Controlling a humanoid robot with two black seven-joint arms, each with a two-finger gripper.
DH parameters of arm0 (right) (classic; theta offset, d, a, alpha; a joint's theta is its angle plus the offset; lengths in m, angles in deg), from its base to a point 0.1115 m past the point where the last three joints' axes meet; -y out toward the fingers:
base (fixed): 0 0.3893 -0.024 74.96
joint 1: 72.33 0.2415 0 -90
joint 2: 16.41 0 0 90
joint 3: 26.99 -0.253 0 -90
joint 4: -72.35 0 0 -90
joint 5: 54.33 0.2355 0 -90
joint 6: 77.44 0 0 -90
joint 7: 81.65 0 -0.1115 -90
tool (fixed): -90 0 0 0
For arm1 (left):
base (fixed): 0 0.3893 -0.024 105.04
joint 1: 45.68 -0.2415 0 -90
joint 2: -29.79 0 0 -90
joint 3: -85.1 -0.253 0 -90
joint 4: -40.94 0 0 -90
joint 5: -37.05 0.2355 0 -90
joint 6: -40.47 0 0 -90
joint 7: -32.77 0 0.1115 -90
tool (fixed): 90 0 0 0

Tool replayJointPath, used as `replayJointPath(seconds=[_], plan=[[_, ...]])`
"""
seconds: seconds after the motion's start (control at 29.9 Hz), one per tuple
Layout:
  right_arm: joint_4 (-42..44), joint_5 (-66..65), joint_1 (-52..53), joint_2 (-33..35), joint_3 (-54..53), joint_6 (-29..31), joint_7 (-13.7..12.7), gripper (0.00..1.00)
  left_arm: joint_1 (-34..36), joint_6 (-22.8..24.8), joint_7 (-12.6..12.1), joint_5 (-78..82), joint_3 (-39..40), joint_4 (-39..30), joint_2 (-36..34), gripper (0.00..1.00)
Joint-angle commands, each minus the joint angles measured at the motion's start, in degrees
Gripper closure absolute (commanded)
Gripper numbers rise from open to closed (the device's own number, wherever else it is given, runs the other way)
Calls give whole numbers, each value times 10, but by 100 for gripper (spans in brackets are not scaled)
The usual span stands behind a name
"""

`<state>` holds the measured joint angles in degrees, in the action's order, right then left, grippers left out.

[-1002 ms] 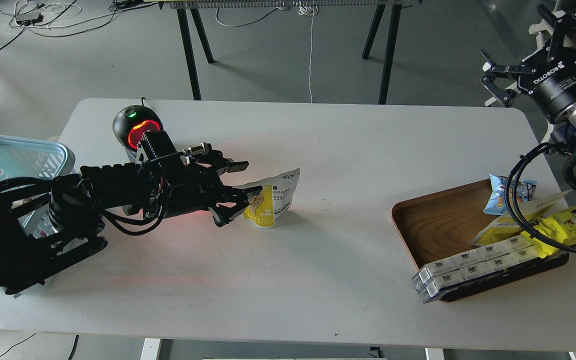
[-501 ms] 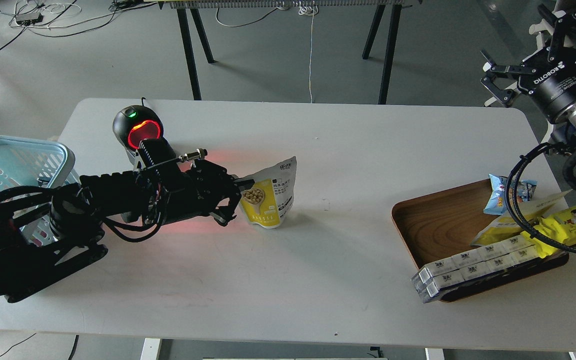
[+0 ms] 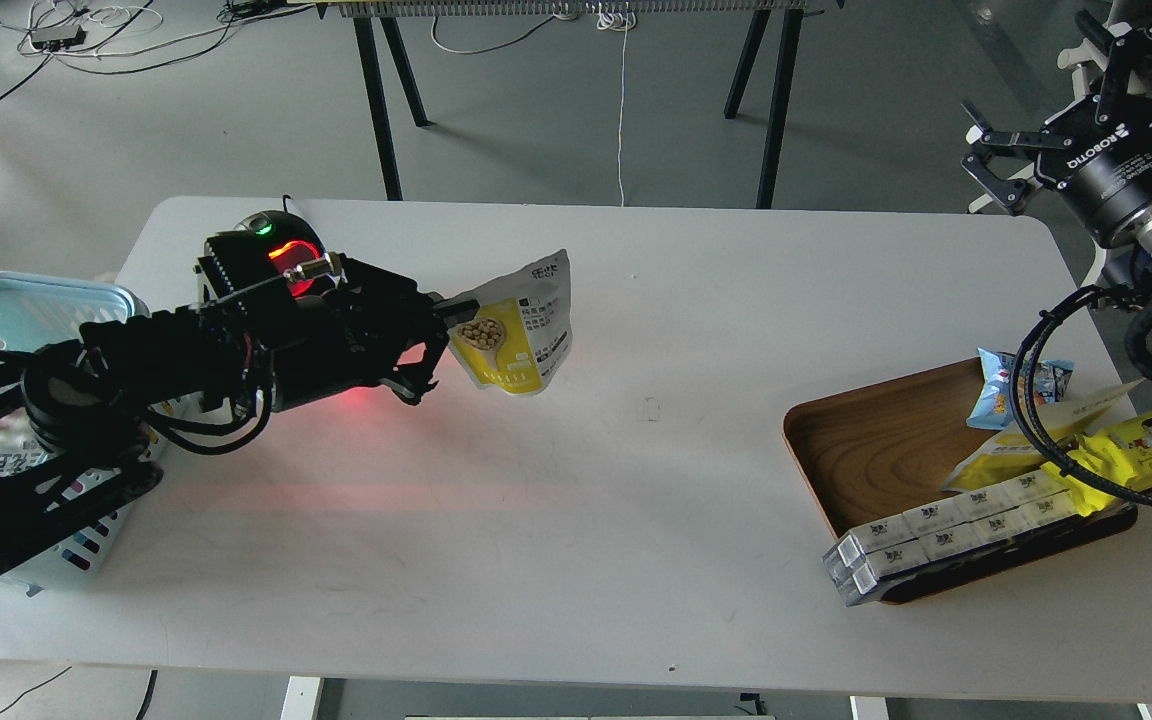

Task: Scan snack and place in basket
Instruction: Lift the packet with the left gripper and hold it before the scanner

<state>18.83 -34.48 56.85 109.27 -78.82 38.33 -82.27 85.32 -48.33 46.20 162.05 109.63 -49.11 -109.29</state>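
The snack (image 3: 521, 330), a yellow-and-white pouch with a round picture of tan beans, hangs lifted off the white table (image 3: 636, 480). My left gripper (image 3: 441, 335) is shut on its left edge. The black scanner (image 3: 276, 240) with a red glowing ring and a green light stands just behind my left arm, partly hidden by it. The light blue basket (image 3: 26, 300) sits at the table's left edge, largely covered by my left arm. My right gripper (image 3: 986, 165) is open and empty, held high beyond the table's right far corner.
A brown wooden tray (image 3: 866, 450) at the right holds a small blue packet (image 3: 1016, 385), a long yellow wrapper with a cartoon face (image 3: 1141, 445) and white boxes (image 3: 946, 530). Black cables (image 3: 1066, 440) from my right arm hang over the tray.
My left gripper closed on the pouch, lifted it off the table and carried it left and back toward the scanner. The right arm has not moved.
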Motion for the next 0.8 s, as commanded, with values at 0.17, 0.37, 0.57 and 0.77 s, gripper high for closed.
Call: replayJointPath(seconds=[0.17, 0.37, 0.57, 0.77], plan=[[0, 0, 2, -2, -1, -1, 0, 0, -1, 82, 0, 0, -4, -111, -145, 100], [0, -1, 3, -3, 0, -1, 0, 0, 0, 121, 3, -20, -5, -110, -185, 100], [0, -1, 3, -3, 1, -2, 0, 0, 7, 144, 8, -20, 3, -110, -197, 100], [0, -1, 2, -4, 2, -2, 0, 0, 19, 143, 8, -21, 5, -111, -197, 100]])
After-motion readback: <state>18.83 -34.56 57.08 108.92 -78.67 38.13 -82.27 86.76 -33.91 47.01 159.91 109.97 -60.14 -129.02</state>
